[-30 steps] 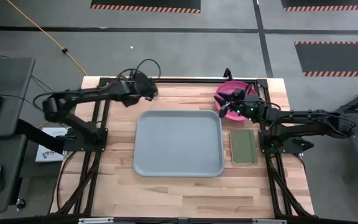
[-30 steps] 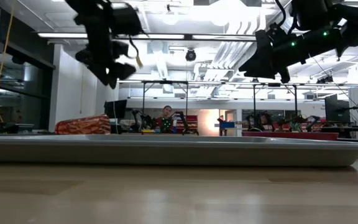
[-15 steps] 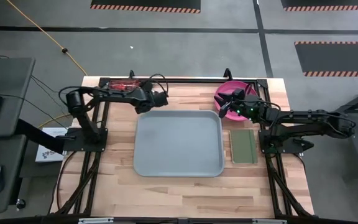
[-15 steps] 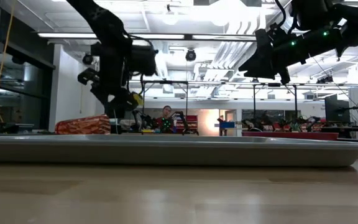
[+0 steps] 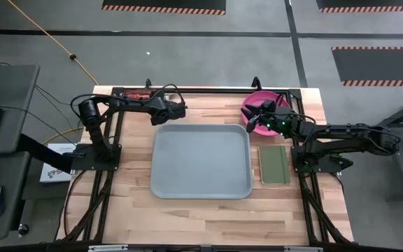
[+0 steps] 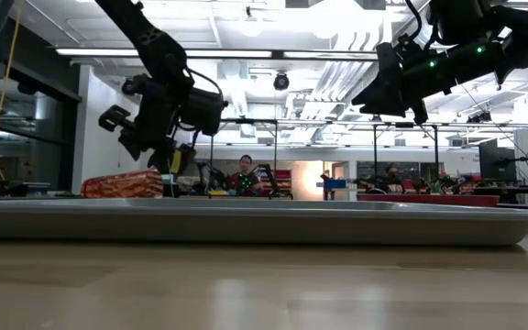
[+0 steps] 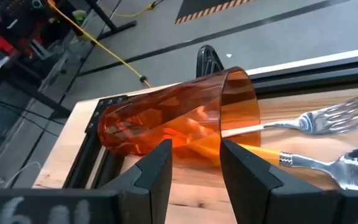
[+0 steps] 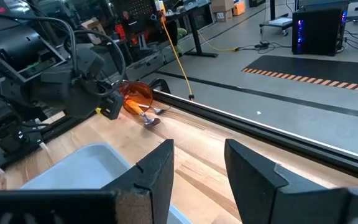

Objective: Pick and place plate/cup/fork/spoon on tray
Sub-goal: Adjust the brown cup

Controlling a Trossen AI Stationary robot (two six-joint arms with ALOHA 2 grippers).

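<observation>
The red-orange cup (image 7: 179, 121) lies on its side on the wood at the table's far left (image 5: 137, 93), its mouth toward the fork (image 7: 328, 115) and the spoon (image 7: 347, 171) beside it. My left gripper (image 7: 194, 165) is open, tipped down toward the far edge, its fingers just short of the cup's side; it shows above the cup in the low view (image 6: 174, 160). The pink plate (image 5: 263, 103) rests at the far right. My right gripper (image 8: 197, 174) hovers open and empty over the plate's left rim. The blue-grey tray (image 5: 200, 161) lies mid-table.
A dark-green pad (image 5: 273, 163) lies right of the tray. A black rail (image 5: 208, 89) runs along the table's far edge behind the cup and cutlery. Bare wood shows near the front edge. A person sits in the room beyond the table (image 6: 243, 174).
My left arm has turned its gripper. Its gripper has come down from high above the far left corner, toward the cup. The cup, under the arm a second ago, now shows in the high view. My right arm has kept still.
</observation>
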